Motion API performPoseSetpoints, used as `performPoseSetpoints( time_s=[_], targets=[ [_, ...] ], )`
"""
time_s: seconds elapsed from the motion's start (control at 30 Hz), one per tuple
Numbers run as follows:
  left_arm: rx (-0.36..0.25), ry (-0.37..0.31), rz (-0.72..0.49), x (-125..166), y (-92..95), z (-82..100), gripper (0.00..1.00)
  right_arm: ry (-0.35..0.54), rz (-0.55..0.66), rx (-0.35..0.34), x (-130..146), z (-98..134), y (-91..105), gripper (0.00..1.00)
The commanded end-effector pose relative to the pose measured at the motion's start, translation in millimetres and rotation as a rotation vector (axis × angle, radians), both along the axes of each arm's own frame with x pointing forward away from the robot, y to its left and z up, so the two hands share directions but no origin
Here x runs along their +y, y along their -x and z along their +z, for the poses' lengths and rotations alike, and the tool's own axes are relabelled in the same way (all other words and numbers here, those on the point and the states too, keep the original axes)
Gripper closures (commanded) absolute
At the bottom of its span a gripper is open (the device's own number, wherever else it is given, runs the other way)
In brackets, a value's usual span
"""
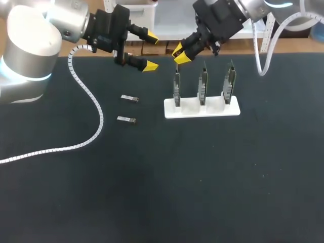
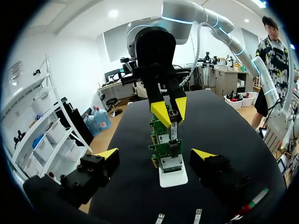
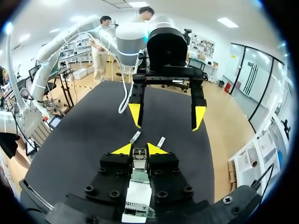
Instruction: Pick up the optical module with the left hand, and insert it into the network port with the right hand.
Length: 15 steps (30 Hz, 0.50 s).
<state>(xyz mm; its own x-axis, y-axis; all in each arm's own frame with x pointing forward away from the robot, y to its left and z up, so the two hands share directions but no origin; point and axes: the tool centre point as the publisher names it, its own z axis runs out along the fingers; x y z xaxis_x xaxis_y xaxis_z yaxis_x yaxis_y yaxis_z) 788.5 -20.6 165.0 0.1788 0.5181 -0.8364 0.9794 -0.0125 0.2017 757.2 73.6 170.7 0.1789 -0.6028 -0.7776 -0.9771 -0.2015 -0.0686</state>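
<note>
My right gripper (image 1: 180,53) hangs just above the leftmost of three upright green boards (image 1: 176,88) and is shut on a small metal optical module (image 3: 139,157). In the left wrist view that module (image 2: 174,127) points down at the nearest board (image 2: 166,151), held by the right gripper (image 2: 168,108). My left gripper (image 1: 151,51) hovers open and empty to the left of the boards. Two more optical modules (image 1: 129,98) (image 1: 126,119) lie flat on the black table.
The three boards stand in a white base (image 1: 212,110) at the table's middle back. A white ribbed cable (image 1: 96,109) from my left arm trails across the table's left side.
</note>
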Motion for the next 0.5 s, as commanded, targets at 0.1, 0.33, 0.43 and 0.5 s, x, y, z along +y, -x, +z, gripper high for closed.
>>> performPoseSetpoints(
  time_s=[0.1,0.33,0.43,0.5],
  targets=[
    [0.003,-0.005,-0.003,-0.4,-1.8,0.3,0.00,0.002,0.002,0.012,0.3,-5.7,-1.4,1.00],
    [0.003,-0.005,-0.003,-0.4,-1.8,0.3,0.00,0.006,0.007,0.025,1.0,-8.2,-1.9,1.00],
    [0.003,-0.005,-0.003,-0.4,-1.8,0.3,0.00,0.007,0.014,0.016,3.7,-4.3,-3.6,1.00],
    [0.003,-0.005,-0.003,-0.4,-1.8,0.3,0.00,0.015,0.020,0.009,4.3,-2.0,-4.3,1.00]
  ],
)
